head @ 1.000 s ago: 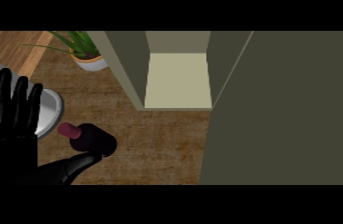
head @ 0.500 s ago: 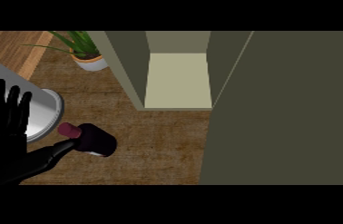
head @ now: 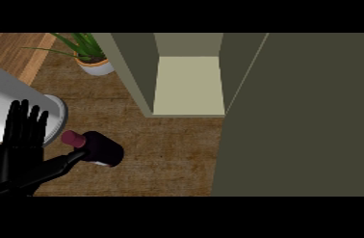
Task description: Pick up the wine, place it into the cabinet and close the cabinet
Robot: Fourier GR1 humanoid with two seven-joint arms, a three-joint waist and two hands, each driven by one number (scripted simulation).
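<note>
Head view: wine bottle (head: 96, 149) stands on the desk (head: 163, 150) at lower left, well apart from the open cabinet (head: 188, 87), red cap up. Left hand (head: 25, 136) just beside it, fingers straight, released, thumb reaching toward the bottle's body, nothing grasped. Right hand not visible. Bottle likely glass: heavy, rigid, slick, breakable; best taken round the wide dark body, not the narrow neck. Potted plant (head: 89, 56) at upper left, grey round object (head: 43, 104) behind the hand

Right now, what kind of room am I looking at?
Probably a kitchen: a wooden counter carrying a wine bottle, an open cabinet standing on it, and a potted plant in the corner.
</note>
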